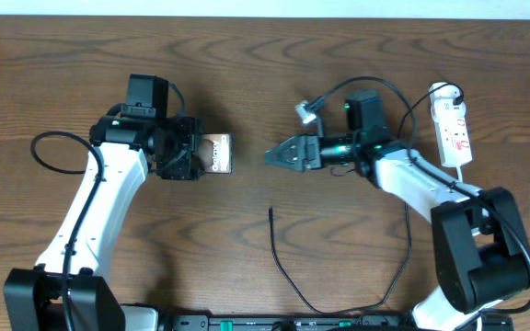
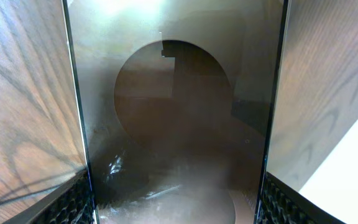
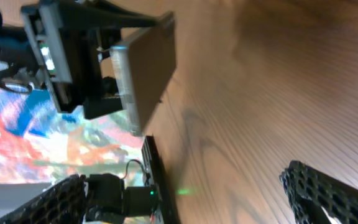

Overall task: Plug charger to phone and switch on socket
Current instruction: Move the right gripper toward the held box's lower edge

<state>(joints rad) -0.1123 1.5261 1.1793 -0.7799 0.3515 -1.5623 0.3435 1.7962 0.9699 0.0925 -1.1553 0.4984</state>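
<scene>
My left gripper is shut on the phone, a dark slab with white lettering, and holds it by its left end left of the table's middle. In the left wrist view the phone fills the space between my fingers. My right gripper is open and empty, pointing left at the phone from a short gap away. In the right wrist view the phone shows at upper left, beyond my open jaws. The charger cable's tip lies loose on the table below my right gripper. Its plug is hidden. The white socket lies at the far right.
The charger cable loops toward the front edge and back up under the right arm. The socket's white cord runs down beside that arm. A black bar runs along the table's front edge.
</scene>
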